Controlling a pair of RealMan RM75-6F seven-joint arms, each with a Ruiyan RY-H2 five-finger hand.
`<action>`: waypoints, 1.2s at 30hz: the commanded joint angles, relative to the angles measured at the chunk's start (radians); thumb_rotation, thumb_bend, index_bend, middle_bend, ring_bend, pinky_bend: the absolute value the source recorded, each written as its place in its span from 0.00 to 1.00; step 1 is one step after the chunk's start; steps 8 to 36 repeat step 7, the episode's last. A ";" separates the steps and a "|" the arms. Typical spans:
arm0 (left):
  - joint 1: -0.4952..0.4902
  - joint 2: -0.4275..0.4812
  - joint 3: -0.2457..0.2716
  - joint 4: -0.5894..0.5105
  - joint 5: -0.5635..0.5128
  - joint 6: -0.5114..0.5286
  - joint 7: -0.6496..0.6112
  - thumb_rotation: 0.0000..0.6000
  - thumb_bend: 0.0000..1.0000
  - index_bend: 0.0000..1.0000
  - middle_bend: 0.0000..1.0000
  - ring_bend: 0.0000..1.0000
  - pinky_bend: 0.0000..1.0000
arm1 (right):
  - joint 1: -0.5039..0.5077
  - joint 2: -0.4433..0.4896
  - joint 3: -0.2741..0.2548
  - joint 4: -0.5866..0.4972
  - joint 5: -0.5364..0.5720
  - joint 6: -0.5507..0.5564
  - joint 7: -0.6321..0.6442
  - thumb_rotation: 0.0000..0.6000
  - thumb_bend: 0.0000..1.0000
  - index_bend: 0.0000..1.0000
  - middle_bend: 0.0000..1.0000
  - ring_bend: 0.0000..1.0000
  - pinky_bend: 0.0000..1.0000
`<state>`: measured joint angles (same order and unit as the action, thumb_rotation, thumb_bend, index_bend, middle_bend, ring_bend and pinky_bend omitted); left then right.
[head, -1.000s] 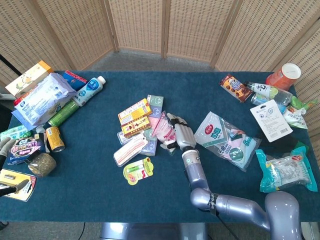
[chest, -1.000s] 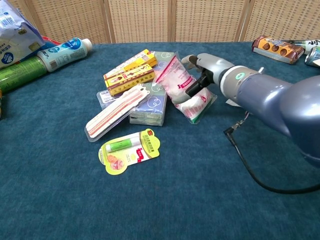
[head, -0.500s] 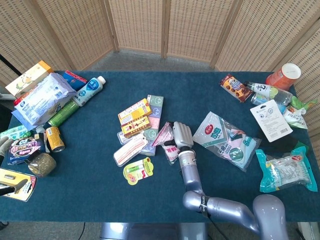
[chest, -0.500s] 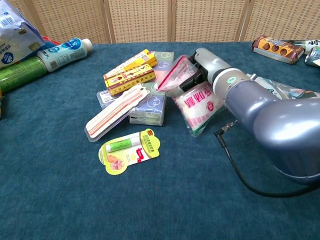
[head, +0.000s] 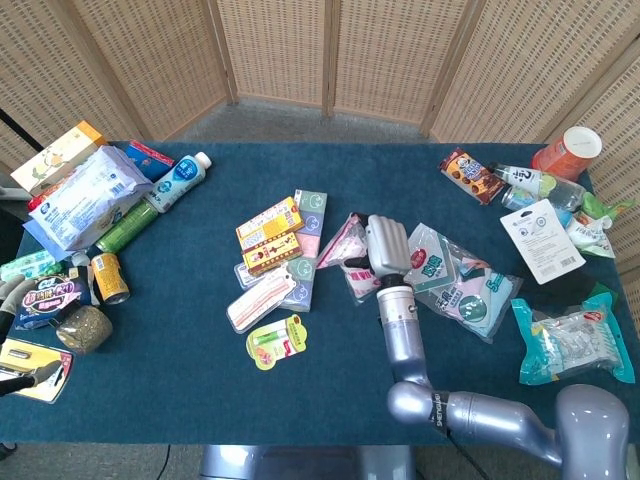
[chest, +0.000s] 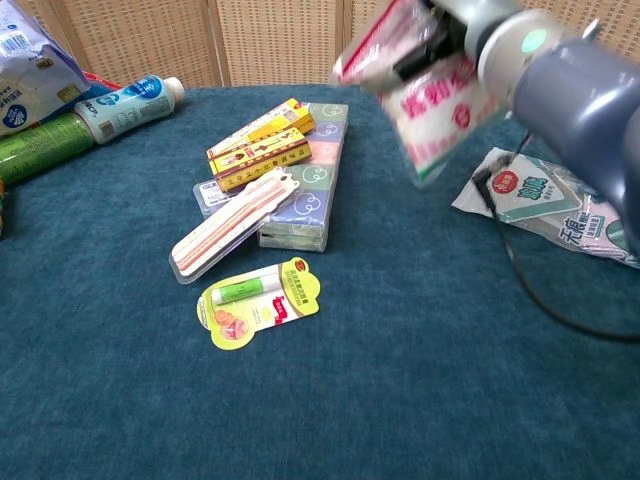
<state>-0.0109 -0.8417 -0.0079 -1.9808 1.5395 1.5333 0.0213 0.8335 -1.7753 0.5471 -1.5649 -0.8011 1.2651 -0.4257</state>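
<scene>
Head view: blue table (head: 200, 400) under everything. Right of the yellow boxes (head: 268, 235), a grey-green pouch (head: 452, 282) flat on the cloth. Just right of those boxes, right hand (head: 385, 245) raised, fingers closed around a pink snack bag (head: 350, 255) held off the table. Below the boxes, a lip balm card (head: 275, 342). Far left of the boxes, at the table's edge, left hand (head: 12, 298) barely showing; it is spread open.
</scene>
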 joint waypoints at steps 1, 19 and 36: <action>0.000 0.001 0.003 -0.001 0.006 -0.002 -0.002 1.00 0.00 0.00 0.00 0.00 0.00 | 0.022 0.051 0.048 -0.073 0.014 0.040 -0.069 1.00 0.19 0.60 0.95 0.60 0.88; -0.001 0.002 0.007 -0.002 0.013 -0.004 -0.003 1.00 0.00 0.00 0.00 0.00 0.00 | 0.045 0.082 0.074 -0.136 0.034 0.078 -0.119 1.00 0.19 0.60 0.95 0.60 0.88; -0.001 0.002 0.007 -0.002 0.013 -0.004 -0.003 1.00 0.00 0.00 0.00 0.00 0.00 | 0.045 0.082 0.074 -0.136 0.034 0.078 -0.119 1.00 0.19 0.60 0.95 0.60 0.88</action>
